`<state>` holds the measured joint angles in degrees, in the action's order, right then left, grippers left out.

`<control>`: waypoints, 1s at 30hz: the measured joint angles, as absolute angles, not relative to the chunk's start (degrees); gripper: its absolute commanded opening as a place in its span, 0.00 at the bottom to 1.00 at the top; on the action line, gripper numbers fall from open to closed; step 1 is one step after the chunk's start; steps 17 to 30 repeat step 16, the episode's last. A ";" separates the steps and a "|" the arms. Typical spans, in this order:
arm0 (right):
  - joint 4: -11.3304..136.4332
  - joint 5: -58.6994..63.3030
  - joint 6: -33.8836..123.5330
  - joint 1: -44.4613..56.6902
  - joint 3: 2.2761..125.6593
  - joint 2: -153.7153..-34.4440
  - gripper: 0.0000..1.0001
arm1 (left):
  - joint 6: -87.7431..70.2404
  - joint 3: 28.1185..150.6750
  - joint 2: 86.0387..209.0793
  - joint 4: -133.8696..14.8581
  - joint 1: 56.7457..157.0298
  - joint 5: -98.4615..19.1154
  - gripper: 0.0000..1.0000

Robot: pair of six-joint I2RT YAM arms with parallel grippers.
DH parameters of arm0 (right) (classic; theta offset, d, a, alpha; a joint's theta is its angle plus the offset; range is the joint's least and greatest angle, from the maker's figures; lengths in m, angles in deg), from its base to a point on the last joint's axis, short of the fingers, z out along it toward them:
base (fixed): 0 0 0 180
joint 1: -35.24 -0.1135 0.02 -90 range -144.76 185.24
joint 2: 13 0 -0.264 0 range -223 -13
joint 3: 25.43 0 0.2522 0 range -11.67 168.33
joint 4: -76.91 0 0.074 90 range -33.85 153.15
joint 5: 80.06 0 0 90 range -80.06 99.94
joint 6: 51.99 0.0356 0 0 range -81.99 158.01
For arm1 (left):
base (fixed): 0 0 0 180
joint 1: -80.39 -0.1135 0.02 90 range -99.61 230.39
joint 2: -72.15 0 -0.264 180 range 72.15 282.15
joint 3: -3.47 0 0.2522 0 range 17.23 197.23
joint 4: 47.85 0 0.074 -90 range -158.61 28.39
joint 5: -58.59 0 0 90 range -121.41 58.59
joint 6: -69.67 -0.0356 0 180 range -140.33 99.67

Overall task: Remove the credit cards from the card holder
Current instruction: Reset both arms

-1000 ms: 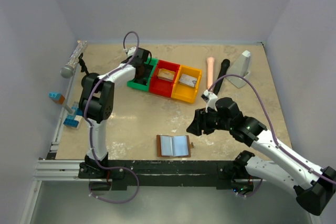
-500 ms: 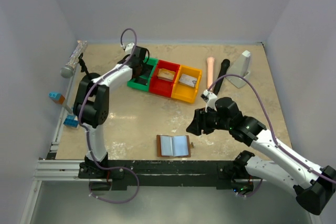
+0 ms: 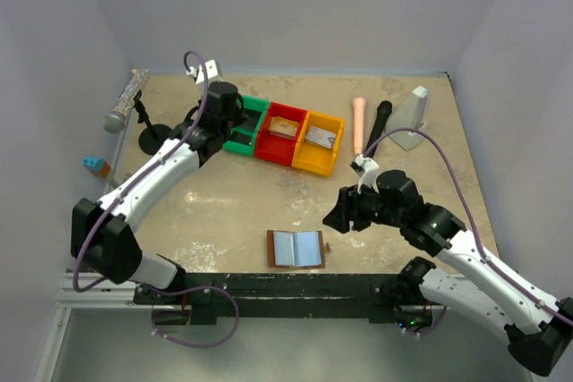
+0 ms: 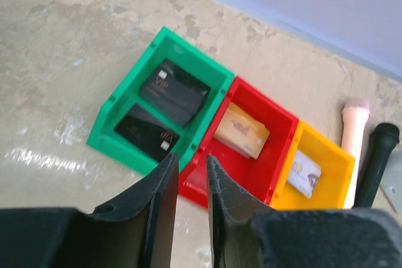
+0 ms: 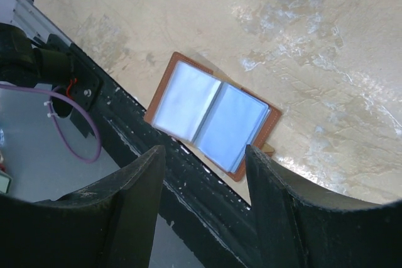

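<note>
The brown card holder (image 3: 296, 249) lies open near the table's front edge, its grey-blue pockets (image 5: 213, 117) facing up. My right gripper (image 3: 333, 216) (image 5: 204, 150) hovers open above it, holding nothing. Three dark credit cards (image 4: 174, 91) (image 4: 146, 135) lie in the green bin (image 4: 198, 53). A tan-gold card (image 4: 241, 131) lies in the red bin (image 4: 267, 98), and a silvery one (image 4: 306, 174) in the yellow bin (image 4: 326, 186). My left gripper (image 3: 224, 105) (image 4: 191, 157) hangs over the green bin's left side. Its jaws are open by a narrow gap with nothing between them.
A pink handle (image 3: 358, 123), a black microphone (image 3: 380, 118) and a grey wedge (image 3: 410, 118) lie at the back right. A silver microphone on a stand (image 3: 125, 105) and blue blocks (image 3: 94, 165) sit at the left. A black rail (image 3: 269, 284) runs along the near edge.
My left arm has stretched out low to the left and its gripper has drawn back above the green bin, its jaws parting slightly. The right arm has barely moved.
</note>
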<state>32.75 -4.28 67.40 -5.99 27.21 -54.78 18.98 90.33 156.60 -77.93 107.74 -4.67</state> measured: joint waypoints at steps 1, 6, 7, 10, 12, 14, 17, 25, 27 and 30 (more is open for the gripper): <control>32.49 -3.84 67.24 -5.99 27.21 -54.43 0.58 | 18.52 88.82 154.83 -78.47 108.68 -3.84 0.48; 29.72 -1.43 66.76 -5.99 27.18 -51.39 0.58 | 18.43 78.88 143.88 -84.33 111.44 -2.31 0.79; 29.37 -1.06 66.72 -5.99 27.18 -50.63 0.58 | 19.15 76.76 141.21 -86.25 111.33 -2.07 0.80; 28.12 0.21 66.44 -5.99 27.18 -48.29 0.58 | 20.95 72.27 133.80 -91.65 110.85 -2.42 0.82; 27.27 0.90 66.39 -5.99 27.18 -47.22 0.58 | 22.10 70.24 129.14 -95.13 110.78 -3.23 0.81; 26.70 1.54 66.37 -5.99 27.18 -46.67 0.58 | 22.91 68.19 124.93 -97.38 110.78 -4.39 0.80; 26.44 2.02 66.35 -5.99 27.18 -46.32 0.58 | 23.70 65.63 120.84 -98.67 110.78 -5.59 0.85; 26.44 2.02 66.35 -5.99 27.18 -46.32 0.58 | 23.70 65.63 120.84 -98.67 110.78 -5.59 0.85; 26.44 2.02 66.35 -5.99 27.18 -46.32 0.58 | 23.70 65.63 120.84 -98.67 110.78 -5.59 0.85; 26.44 2.02 66.35 -5.99 27.18 -46.32 0.58 | 23.70 65.63 120.84 -98.67 110.78 -5.59 0.85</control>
